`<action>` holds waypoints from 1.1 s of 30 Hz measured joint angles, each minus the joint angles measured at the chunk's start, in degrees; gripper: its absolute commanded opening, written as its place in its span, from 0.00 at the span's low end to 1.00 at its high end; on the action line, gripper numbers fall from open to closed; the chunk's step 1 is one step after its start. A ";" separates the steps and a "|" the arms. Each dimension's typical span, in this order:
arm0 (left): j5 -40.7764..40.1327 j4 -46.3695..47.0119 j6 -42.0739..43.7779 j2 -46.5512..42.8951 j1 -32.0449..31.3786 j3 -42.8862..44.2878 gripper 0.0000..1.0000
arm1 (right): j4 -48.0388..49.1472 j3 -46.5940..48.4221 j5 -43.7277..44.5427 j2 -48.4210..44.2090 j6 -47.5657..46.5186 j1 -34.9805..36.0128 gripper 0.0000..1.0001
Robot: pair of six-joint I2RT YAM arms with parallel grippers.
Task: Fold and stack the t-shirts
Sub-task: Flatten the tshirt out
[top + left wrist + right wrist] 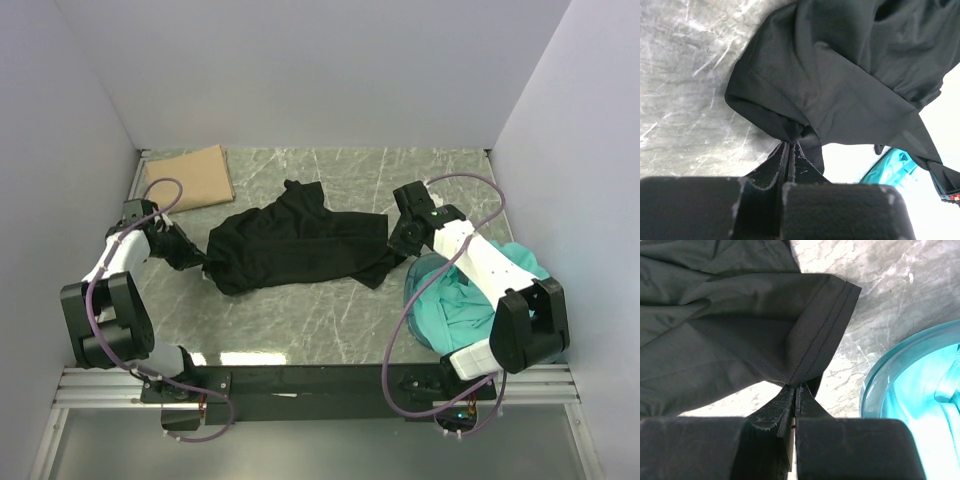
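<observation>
The left gripper (pixel 789 150) is clenched on a bunched edge of the black t-shirt (pixel 850 65). The right gripper (pixel 797 390) pinches its stitched hem, just beside the blue tub (pixel 890 360). The shirt lies crumpled in the middle of the table (pixel 300 320), with bare surface along the near edge.

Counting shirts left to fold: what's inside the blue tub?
Crumpled teal cloth fills the tub. The right arm covers part of it, so how many shirts, or anything beneath, cannot be seen.

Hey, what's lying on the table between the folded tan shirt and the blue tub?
The crumpled black shirt lies there, seen in the top view.
</observation>
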 measured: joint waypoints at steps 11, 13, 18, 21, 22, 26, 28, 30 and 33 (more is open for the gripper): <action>-2.64 -0.76 -0.07 1.92 9.16 5.18 0.00 | -1.51 4.07 1.46 4.20 -1.73 -0.07 0.00; -2.64 0.11 -0.66 2.05 11.26 6.32 0.00 | -1.55 6.97 1.44 5.90 -2.23 -0.07 0.00; -2.64 1.05 -2.82 2.40 15.56 7.91 0.01 | -1.44 11.72 1.09 6.86 -3.63 -0.07 0.00; -2.54 1.20 -3.23 2.58 16.24 9.14 0.00 | -1.31 12.26 0.31 6.38 -4.76 -0.07 0.00; -2.45 1.40 -3.39 2.58 16.24 9.25 0.00 | -1.36 12.17 -0.11 6.08 -5.18 -0.07 0.00; -1.40 1.66 -4.39 2.56 16.17 9.25 0.01 | -1.22 11.96 -2.29 4.48 -6.62 -0.07 0.00; -0.37 2.27 -5.25 2.56 16.20 9.25 0.01 | -1.16 12.39 -3.52 4.35 -7.15 -0.07 0.00; 0.50 2.36 -6.29 2.56 15.98 9.55 0.01 | -1.14 13.55 -4.37 5.18 -7.61 -0.07 0.00; 0.57 2.36 -7.19 2.56 15.17 11.47 0.01 | -1.03 17.68 -5.51 8.74 -8.07 -0.04 0.00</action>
